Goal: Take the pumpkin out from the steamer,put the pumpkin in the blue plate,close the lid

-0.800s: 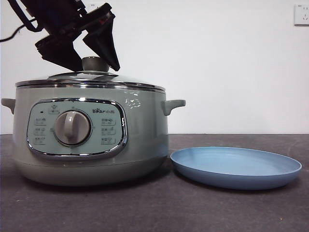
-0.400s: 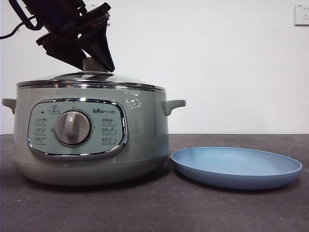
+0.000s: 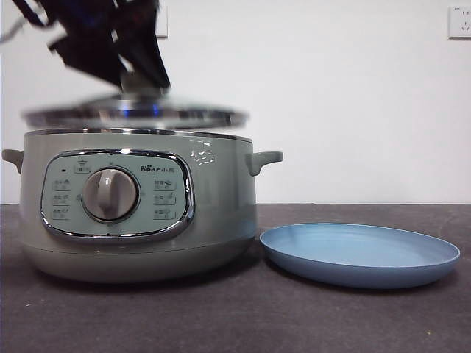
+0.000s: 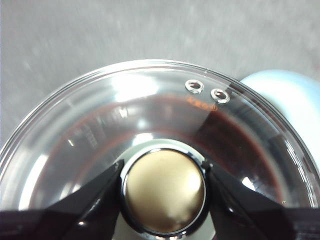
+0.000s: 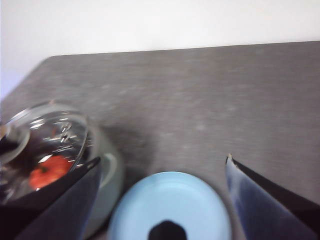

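Left claw (image 4: 164,192) clenched on lid (image 3: 132,114) knob, lid held just clear of steamer (image 3: 140,213) rim; right claw (image 5: 162,200) spread wide above blue plate (image 5: 170,200); pumpkin (image 5: 48,170) seen inside steamer.

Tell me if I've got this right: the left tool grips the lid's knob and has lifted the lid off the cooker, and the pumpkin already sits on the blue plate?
Not quite. The left tool does grip the knob, with the lid raised off the cooker. But the blue plate holds nothing; the right wrist view shows the pumpkin inside the cooker, seen through the glass.
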